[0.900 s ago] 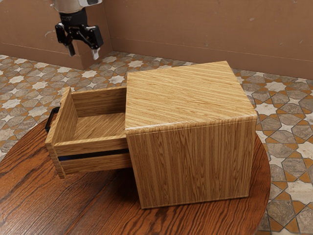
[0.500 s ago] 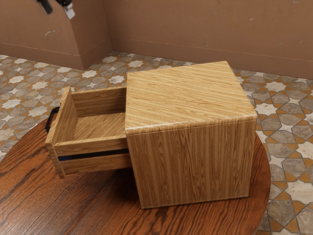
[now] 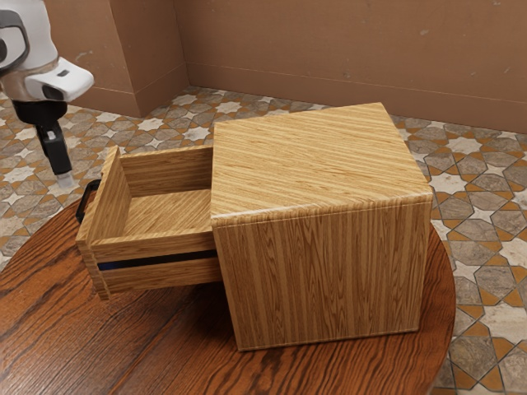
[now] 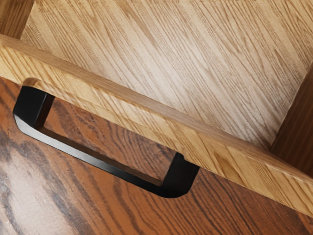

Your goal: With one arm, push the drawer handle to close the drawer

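The gripper (image 3: 64, 180), seen side-on in the exterior view, points down just left of and a little above the black drawer handle (image 3: 85, 202); a small gap shows between them. Its opening cannot be made out. The wooden drawer (image 3: 160, 248) is pulled well out of the cabinet (image 3: 325, 271), toward the exterior view's left, and its inside is bare. From above, the wrist view has the whole black handle (image 4: 100, 159) on the drawer's front panel (image 4: 142, 110), with the drawer floor (image 4: 171, 58) beyond it.
A round dark wood table (image 3: 156, 346) carries the cabinet, and its surface (image 4: 112, 208) also shows beneath the handle. Behind are a patterned tile floor (image 3: 486, 247) and a brown wall (image 3: 329, 58).
From its place high above the drawer, the gripper first moved up and toward the exterior view's left, then came down beside the handle. It has turned side-on. Drawer and cabinet have not moved.
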